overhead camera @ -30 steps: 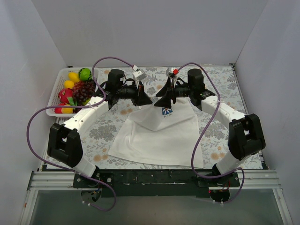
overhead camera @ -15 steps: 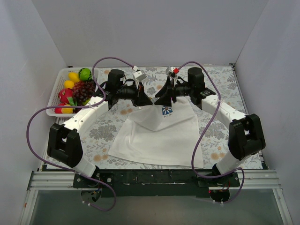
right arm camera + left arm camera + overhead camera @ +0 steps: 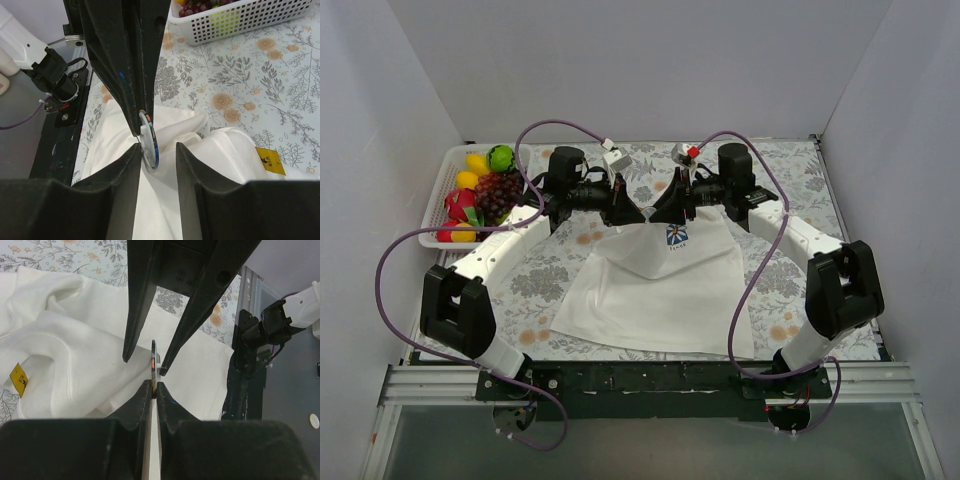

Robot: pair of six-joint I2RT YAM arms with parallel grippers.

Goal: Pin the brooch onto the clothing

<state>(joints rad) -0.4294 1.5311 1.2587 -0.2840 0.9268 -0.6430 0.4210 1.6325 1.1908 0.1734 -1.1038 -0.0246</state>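
The white T-shirt (image 3: 660, 290) lies on the floral cloth, its collar end lifted and its blue-and-white logo (image 3: 675, 238) facing up. My left gripper (image 3: 638, 212) and right gripper (image 3: 657, 211) meet tip to tip above the collar. In the left wrist view my left gripper (image 3: 154, 384) is shut on the brooch (image 3: 153, 360), a thin disc seen edge-on. In the right wrist view the brooch (image 3: 148, 145) shows a white back and a blue rim. My right gripper (image 3: 158, 146) is open, with the disc between its fingers near the left one. The shirt (image 3: 165, 210) is bunched below.
A white basket (image 3: 438, 185) of toy fruit stands at the back left, also seen in the right wrist view (image 3: 240, 22). The grey floral cloth (image 3: 535, 285) covers the table. A yellow tag (image 3: 19, 377) sits on the shirt's collar. White walls enclose three sides.
My right gripper has edged slightly left and toward the far side, closer to the left gripper. The left gripper and the shirt have barely moved.
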